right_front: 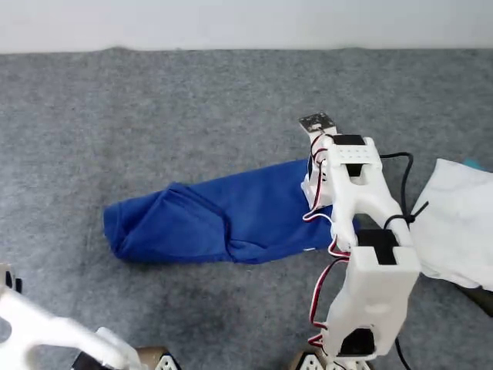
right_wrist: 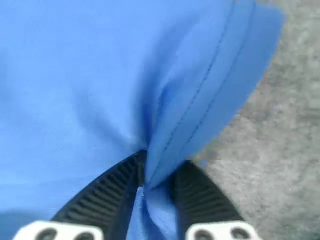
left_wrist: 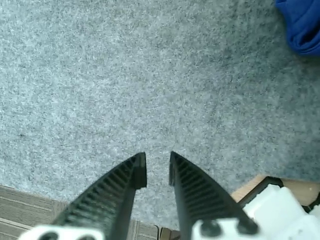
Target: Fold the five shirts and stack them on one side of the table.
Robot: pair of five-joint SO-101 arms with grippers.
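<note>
High view, edges: the grey desk ends at a pale wall along 12 o'clock.
High view, open room: bare felt from 9 round to 1 o'clock, and a bare strip at 6 o'clock between my two arms.
High view, count: two shirts, two arms.
High view, shirts: the blue shirt lies bunched across the centre. The white shirt lies at the 3 o'clock edge, apart from the blue one.
High view, arms: my right fingers are down on the blue shirt's 3 o'clock end. My left arm sits low at 7 o'clock.
Left wrist view: my left fingers stand a narrow gap apart over bare felt, holding nothing. A blue shirt corner lies well apart from them, and the desk edge meets floor planks close behind them.
Right wrist view: my right fingers are pinched on a stitched fold of the blue shirt, with grey felt open just beside it.
</note>
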